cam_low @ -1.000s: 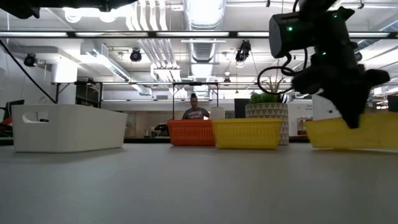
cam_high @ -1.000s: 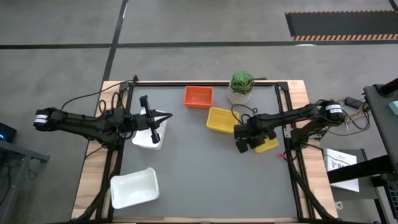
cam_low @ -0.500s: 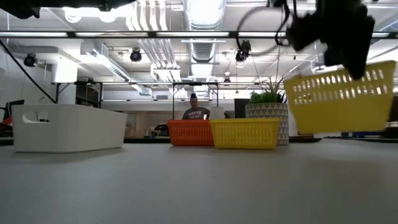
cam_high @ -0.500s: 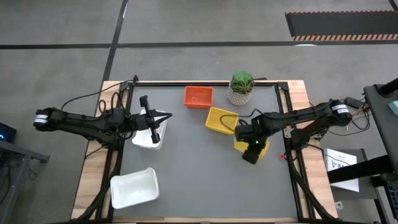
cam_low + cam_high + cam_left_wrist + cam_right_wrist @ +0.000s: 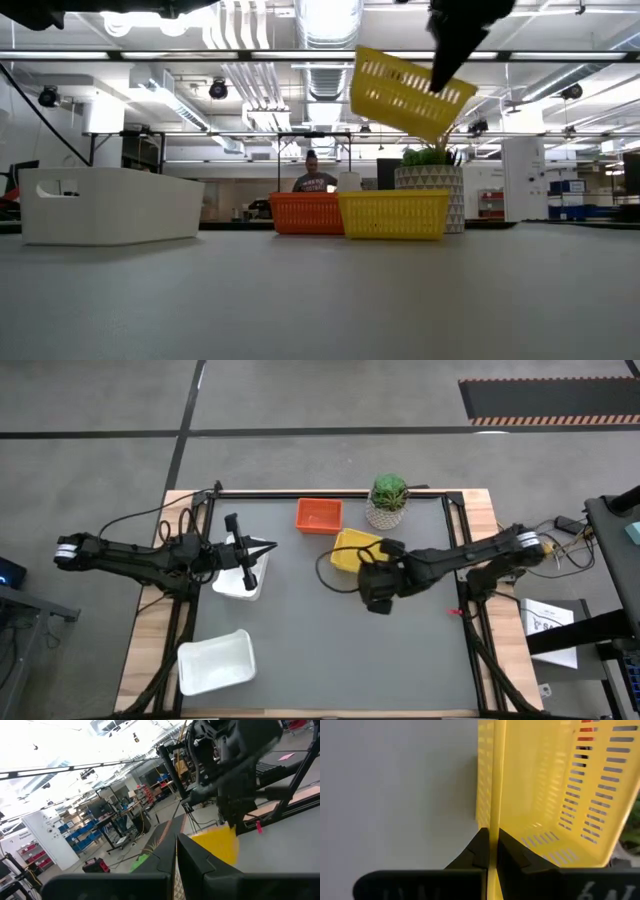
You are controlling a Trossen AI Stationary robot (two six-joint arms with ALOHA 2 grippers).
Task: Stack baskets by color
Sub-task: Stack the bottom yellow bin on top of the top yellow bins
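My right gripper (image 5: 491, 851) is shut on a yellow basket (image 5: 408, 92), which it holds tilted high above the table. Below it, a second yellow basket (image 5: 395, 215) stands on its base on the table, next to an orange basket (image 5: 319, 515). In the high view the right gripper (image 5: 373, 588) is just beside the standing yellow basket (image 5: 347, 550). My left gripper (image 5: 268, 546) waits shut in the air over a white basket (image 5: 238, 580) at the table's left. Another white basket (image 5: 215, 662) sits at the near left. My right gripper pinches one side wall of the yellow basket at its rim (image 5: 492, 820), with one finger on the slotted inner face and the other on the outer face. The fingers come steeply from above. The basket is lifted clear and tilted, its open side turned partly sideways.
A potted green plant (image 5: 389, 500) stands at the far edge, right of the orange basket and behind the yellow one. Bare grey table (image 5: 330, 650) spreads across the middle and near side. A person (image 5: 314, 180) shows in the room beyond the table.
My right gripper has lifted the yellow basket off the table near the right edge. It has carried the basket up and toward the table's left, to above the other yellow basket. The wrist has rolled, so the basket has gone from level to tilted.
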